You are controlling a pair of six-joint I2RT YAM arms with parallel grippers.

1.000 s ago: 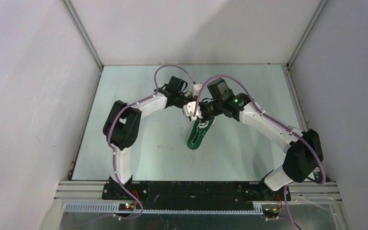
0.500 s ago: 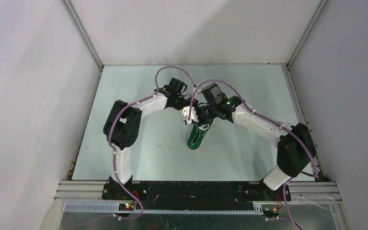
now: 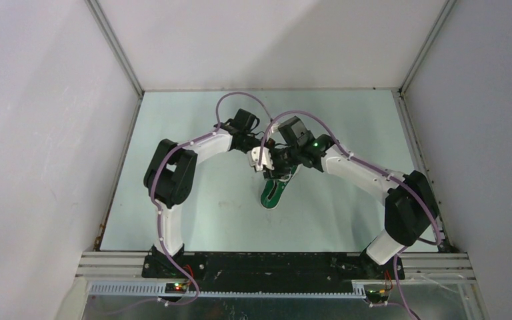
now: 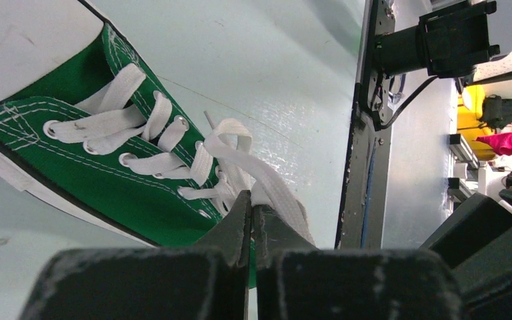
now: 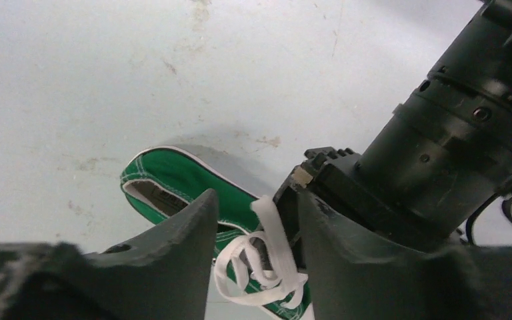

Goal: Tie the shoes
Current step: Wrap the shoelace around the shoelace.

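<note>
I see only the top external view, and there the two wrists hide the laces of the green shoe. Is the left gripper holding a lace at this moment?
Observer: Yes. In the left wrist view the left gripper is shut, with a white lace pinched at its tips.
Operator: And the right gripper?
Observer: The right gripper is open. A loop of that lace hangs between its fingers, not clamped.
Operator: Is the shoe tied already?
Observer: Not that I can see. The shoe is laced through its eyelets, but the top shows only loose loops, no finished bow.
</note>
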